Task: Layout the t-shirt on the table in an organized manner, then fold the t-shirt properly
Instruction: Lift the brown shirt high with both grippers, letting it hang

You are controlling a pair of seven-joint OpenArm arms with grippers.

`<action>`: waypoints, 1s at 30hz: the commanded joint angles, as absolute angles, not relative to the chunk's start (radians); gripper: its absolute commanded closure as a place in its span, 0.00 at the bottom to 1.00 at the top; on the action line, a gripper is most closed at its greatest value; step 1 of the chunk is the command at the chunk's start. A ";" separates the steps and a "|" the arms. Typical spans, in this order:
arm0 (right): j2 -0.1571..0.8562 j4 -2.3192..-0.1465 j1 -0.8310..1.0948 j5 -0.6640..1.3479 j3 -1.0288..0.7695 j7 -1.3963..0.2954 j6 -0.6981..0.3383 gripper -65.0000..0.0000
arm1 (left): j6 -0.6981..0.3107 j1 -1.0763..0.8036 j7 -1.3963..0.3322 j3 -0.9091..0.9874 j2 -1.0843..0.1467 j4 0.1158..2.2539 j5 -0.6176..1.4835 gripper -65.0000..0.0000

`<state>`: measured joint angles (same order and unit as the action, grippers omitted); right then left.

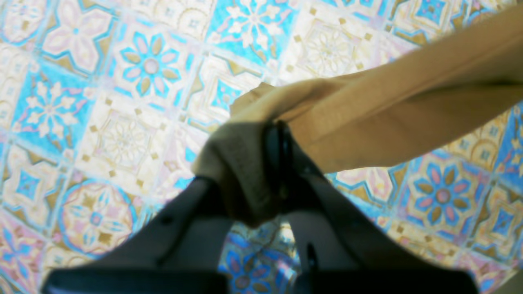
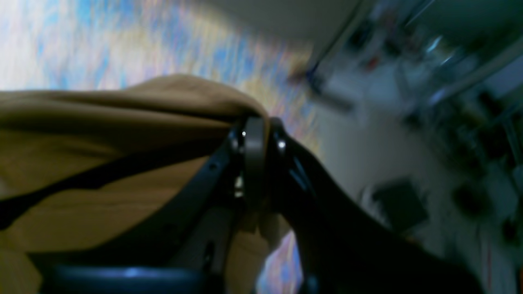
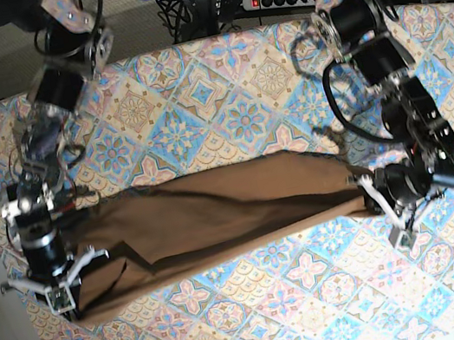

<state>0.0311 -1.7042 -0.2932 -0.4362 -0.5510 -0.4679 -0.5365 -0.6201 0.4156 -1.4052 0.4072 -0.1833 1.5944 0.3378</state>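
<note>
Closest to the lens, dark jaws of the left gripper (image 1: pixel 282 163) clamped tight on a bunched corner of the t-shirt (image 1: pixel 408 110), fabric running off toward 2 o'clock in the left wrist view. Likewise pinched shut on a tan fold, the right gripper (image 2: pixel 255 163), cloth trailing away toward 9 o'clock in the blurred right wrist view. Seen from the base view: t-shirt (image 3: pixel 217 216) stretched as a long collapsed band between both grippers, sagging onto the table (image 3: pixel 222 91), ends at roughly 3 and 9 o'clock. Likely trouble: only a thin wad held at each end, so any harder pull could slip a corner free; layers doubled and creased, so lowering now would probably set wrinkles rather than a flat spread.
</note>
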 commanded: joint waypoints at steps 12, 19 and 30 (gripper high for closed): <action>0.085 -1.397 -0.598 -0.441 -0.552 -0.529 -0.610 1.00 | -0.575 0.819 -1.268 0.277 -0.243 1.267 0.202 1.00; 0.108 -1.133 -0.829 -0.441 -0.538 -0.522 -0.608 1.00 | -0.575 1.041 -1.109 0.272 -0.243 0.964 0.094 1.00; 0.165 -0.806 -1.165 -0.440 -0.536 -0.476 -0.562 1.00 | -0.573 1.309 -0.846 0.278 -0.257 0.541 -0.030 1.00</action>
